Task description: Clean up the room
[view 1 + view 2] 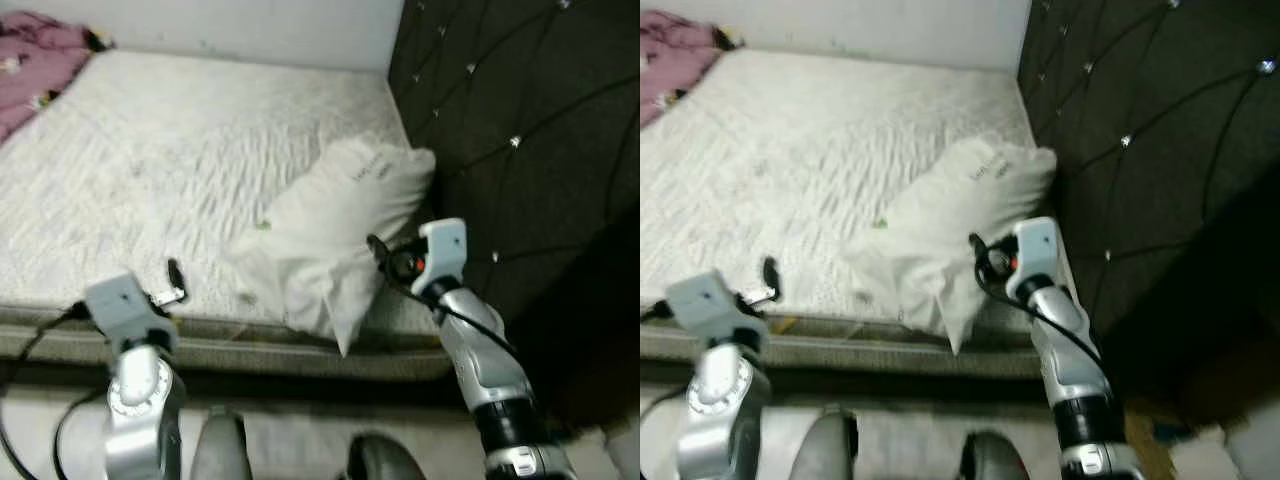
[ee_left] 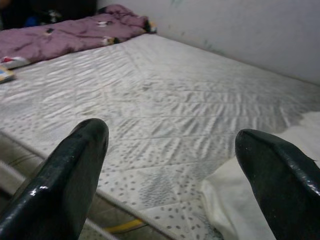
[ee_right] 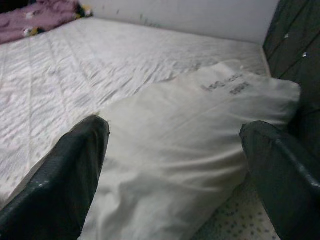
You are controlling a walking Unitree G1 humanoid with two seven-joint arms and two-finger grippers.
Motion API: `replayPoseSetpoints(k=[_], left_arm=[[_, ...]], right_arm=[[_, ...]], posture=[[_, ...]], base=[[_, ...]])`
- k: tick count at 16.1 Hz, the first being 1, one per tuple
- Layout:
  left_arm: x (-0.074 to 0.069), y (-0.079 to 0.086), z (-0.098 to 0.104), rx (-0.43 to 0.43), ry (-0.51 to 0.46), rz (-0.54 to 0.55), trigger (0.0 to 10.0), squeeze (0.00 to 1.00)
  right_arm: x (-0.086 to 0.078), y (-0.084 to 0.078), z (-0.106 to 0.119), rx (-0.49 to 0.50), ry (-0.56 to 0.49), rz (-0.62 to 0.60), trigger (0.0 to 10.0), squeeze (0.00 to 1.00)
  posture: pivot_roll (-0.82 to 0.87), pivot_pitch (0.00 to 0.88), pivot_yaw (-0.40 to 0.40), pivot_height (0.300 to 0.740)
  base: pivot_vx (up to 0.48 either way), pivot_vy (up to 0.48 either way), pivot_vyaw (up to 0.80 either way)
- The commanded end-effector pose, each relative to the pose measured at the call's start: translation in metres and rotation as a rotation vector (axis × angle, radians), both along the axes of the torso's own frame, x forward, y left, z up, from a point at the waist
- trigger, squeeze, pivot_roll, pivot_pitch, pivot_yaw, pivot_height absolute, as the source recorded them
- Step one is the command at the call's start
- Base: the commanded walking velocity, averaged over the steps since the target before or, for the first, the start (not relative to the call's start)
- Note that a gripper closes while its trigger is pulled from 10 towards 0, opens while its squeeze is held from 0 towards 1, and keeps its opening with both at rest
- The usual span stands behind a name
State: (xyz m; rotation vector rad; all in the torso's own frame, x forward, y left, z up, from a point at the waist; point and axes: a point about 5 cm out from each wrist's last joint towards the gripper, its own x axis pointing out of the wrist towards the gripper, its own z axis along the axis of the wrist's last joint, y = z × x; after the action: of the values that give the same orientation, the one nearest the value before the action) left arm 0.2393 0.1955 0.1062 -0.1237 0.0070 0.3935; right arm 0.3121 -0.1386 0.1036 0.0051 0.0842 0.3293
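Right gripper: jaws spread wide, one black finger on each side of the wrist view, the white pillow lying between and just ahead of them; whether the fingers touch it cannot be told. Left gripper: jaws likewise wide apart, clamped on nothing, pointed across the bare mattress with a corner of the pillow beside one fingertip. Right arm: raised and bent, silver forearm rising from the lower edge of the head view, white wrist block at the near right edge of the pillow, close to the mattress edge. Left arm: raised lower, wrist block at the near mattress edge, well apart from the pillow, a black cable looping from it. Pillow: lies tilted on the mattress at its right side, near the dark quilted headboard, one corner hanging past the near edge; printed lettering on its upper face reads more clearly in the right wrist view, though not legibly. Purple blanket: bunched at the far left corner of the mattress, a sliver in the head views, a long stretch in the left wrist view. Pale wall: behind the bed.
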Motion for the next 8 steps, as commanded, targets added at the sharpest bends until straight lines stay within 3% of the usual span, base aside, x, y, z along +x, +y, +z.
replayPoseSetpoints(k=[1,5,8], left_arm=[[0.004,-0.005,0.01,-0.016,-0.036,-0.008,10.0,0.0],[-0.005,-0.009,0.014,-0.028,-0.061,0.054,10.0,0.0],[-0.026,-0.001,0.007,-0.025,-0.023,0.121,10.0,0.0]], right_arm=[[0.001,-0.002,0.006,-0.018,-0.017,0.025,10.0,0.0],[0.007,0.009,0.006,-0.049,0.016,0.146,10.0,0.0],[0.002,0.025,0.003,-0.051,0.037,0.246,10.0,0.0]], posture=[[0.03,0.078,-0.119,0.675],[0.07,0.104,-0.212,0.675],[0.1,0.127,-0.223,0.675]], base=[[0.0,0.0,0.0],[0.0,0.0,0.0],[0.0,0.0,0.0]])
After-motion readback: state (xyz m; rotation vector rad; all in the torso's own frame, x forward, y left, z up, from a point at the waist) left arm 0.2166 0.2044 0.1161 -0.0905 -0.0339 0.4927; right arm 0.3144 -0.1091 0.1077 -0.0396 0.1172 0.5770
